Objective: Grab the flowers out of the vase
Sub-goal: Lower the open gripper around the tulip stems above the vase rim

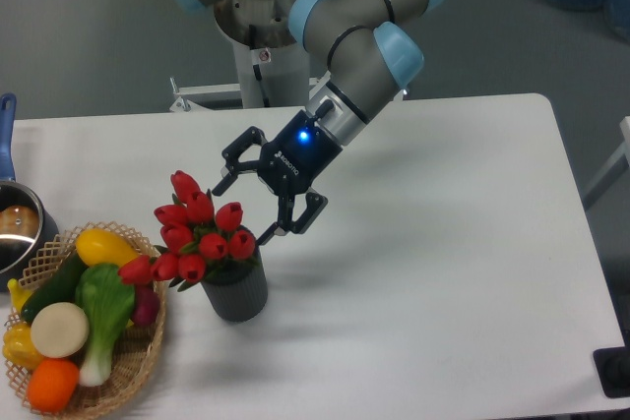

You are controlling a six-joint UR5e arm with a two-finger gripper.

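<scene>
The flowers (200, 231), a bunch of red tulip buds with green leaves, stand in the vase (237, 294), a dark grey cylinder on the white table left of centre. My gripper (244, 208) hangs tilted just behind and to the right of the buds, with its jaws spread open. One fingertip is near the top buds, the other near the right-hand buds. Nothing is held between the fingers. The stems are hidden inside the vase.
A woven wicker basket (146, 353) with yellow, green, white, orange and dark-red produce stands at the left front, touching the flowers' left side. A steel pot (17, 228) with a blue handle sits at the left edge. The table's front edge (394, 412) is well below the vase.
</scene>
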